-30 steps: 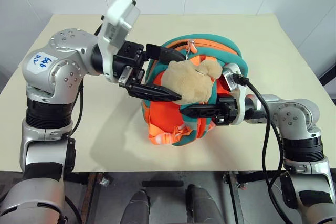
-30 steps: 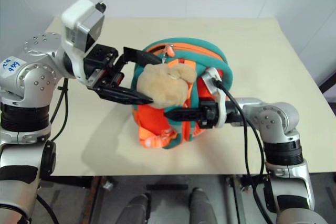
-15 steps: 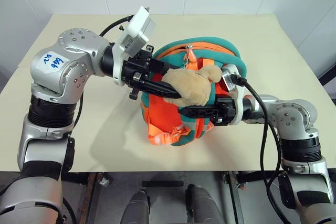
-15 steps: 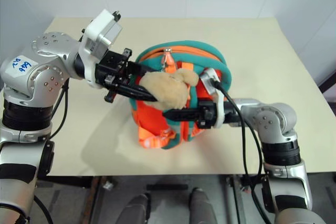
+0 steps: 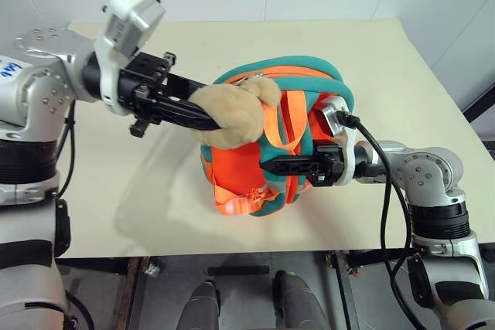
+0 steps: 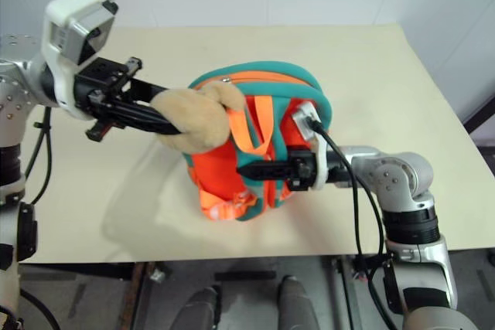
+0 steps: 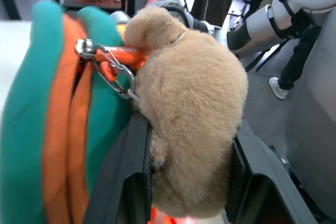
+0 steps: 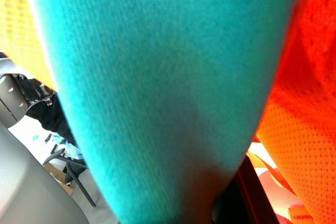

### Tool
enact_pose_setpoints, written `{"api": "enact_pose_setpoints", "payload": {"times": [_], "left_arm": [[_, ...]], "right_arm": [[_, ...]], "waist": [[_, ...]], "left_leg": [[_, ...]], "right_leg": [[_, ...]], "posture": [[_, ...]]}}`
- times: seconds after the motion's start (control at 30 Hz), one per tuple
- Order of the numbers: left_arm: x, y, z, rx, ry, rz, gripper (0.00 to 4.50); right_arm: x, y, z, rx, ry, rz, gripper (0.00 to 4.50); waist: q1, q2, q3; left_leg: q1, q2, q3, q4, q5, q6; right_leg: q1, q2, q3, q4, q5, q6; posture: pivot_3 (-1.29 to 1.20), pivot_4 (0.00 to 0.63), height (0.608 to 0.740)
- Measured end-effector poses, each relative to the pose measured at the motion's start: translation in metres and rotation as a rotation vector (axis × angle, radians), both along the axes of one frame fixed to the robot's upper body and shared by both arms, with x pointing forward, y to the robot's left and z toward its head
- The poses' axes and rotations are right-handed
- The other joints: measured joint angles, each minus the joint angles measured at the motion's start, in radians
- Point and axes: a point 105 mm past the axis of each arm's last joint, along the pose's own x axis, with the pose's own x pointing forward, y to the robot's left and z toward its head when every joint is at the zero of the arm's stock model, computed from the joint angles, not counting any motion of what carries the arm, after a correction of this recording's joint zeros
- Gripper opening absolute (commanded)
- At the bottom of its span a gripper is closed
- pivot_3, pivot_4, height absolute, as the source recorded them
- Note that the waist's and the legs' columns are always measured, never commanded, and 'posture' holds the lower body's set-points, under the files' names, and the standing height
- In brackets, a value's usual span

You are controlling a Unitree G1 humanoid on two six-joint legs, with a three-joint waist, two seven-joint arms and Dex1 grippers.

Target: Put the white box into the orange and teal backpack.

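White walls backed a cream tabletop [image 5: 402, 67] that filled most of the frame in the head views, with the orange and teal backpack [image 5: 271, 156] standing upright near its centre. From the upper left the left gripper [image 5: 203, 117] reached in level toward the pack, its two black fingers [image 7: 131, 182] pressed against either side of the tan plush bear [image 5: 232, 113], which bulged between them; in the left wrist view the fur was squeezed between both pads, so the pincer was clamped on the bear at a moderate gap. An orange loop with a metal clip [image 7: 113, 66] tied the bear to the pack's teal rim just beside the finger. The bear sat at the pack's upper left edge, pulled out toward the left side of the frame, and orange straps [image 5: 274, 125] ran down the front just right of it. From the lower right the right gripper [image 5: 271, 168] came in level, its fingers close together and pinched on a teal strap [image 8: 157, 93] at the pack's front; the right wrist view had that teal fabric pressed right up to the lens with orange mesh [image 8: 299, 119] beside it. A black cable [image 5: 383, 191] looped along the right forearm. The white box could not be made out in any view, so whether it was inside the pack could not be told.
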Motion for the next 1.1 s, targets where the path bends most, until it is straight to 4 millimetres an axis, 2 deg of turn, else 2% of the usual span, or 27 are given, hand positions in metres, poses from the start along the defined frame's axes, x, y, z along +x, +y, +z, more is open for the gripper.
{"api": "enact_pose_setpoints", "payload": {"times": [0.23,0.3,0.43,0.6,0.77,1.1], "left_arm": [[0.011,0.029,0.000,-0.008,0.068,0.123,1.25],[0.014,0.039,-0.008,0.010,0.093,0.174,1.25],[0.021,0.060,-0.038,0.088,0.175,0.283,1.25],[0.020,0.066,-0.053,0.104,0.231,0.309,1.25],[0.019,0.073,-0.078,0.109,0.346,0.343,1.25],[0.019,0.076,-0.097,0.044,0.482,0.381,1.25]], "right_arm": [[0.000,0.001,-0.001,0.006,0.003,-0.002,0.09],[0.000,0.002,-0.001,0.009,0.001,-0.001,0.09],[-0.001,0.003,-0.002,0.009,0.001,-0.006,0.09],[-0.002,0.004,-0.002,0.012,0.002,-0.006,0.09],[-0.002,0.004,-0.003,0.013,0.008,-0.009,0.09],[-0.003,0.005,-0.004,0.018,0.014,-0.010,0.09]], "waist": [[-0.003,0.000,0.000],[-0.005,0.000,0.000],[-0.003,0.000,0.000],[-0.002,0.000,0.000],[-0.005,0.000,0.000],[-0.005,0.000,0.000]], "left_leg": [[0.000,0.000,0.000,-0.001,0.000,0.000],[0.001,0.000,0.000,-0.001,0.000,0.000],[0.001,0.000,0.000,-0.002,0.000,0.000],[0.001,0.000,0.000,-0.002,0.000,0.000],[0.001,0.001,0.000,-0.002,0.000,0.000],[0.002,0.001,0.000,-0.002,0.000,0.000]], "right_leg": [[0.000,0.000,0.000,0.000,0.000,0.000],[0.000,0.000,0.000,0.000,0.000,0.000],[0.000,0.000,0.000,0.001,0.000,-0.001],[0.000,0.000,0.000,0.001,-0.001,-0.001],[-0.001,0.001,0.000,0.002,-0.001,-0.002],[-0.001,0.001,0.000,0.002,-0.001,-0.002]], "posture": [[0.00,0.150,0.740],[0.00,0.150,0.740],[0.00,0.150,0.740],[0.00,0.150,0.740],[0.00,0.150,0.740],[0.00,0.150,0.740]]}}
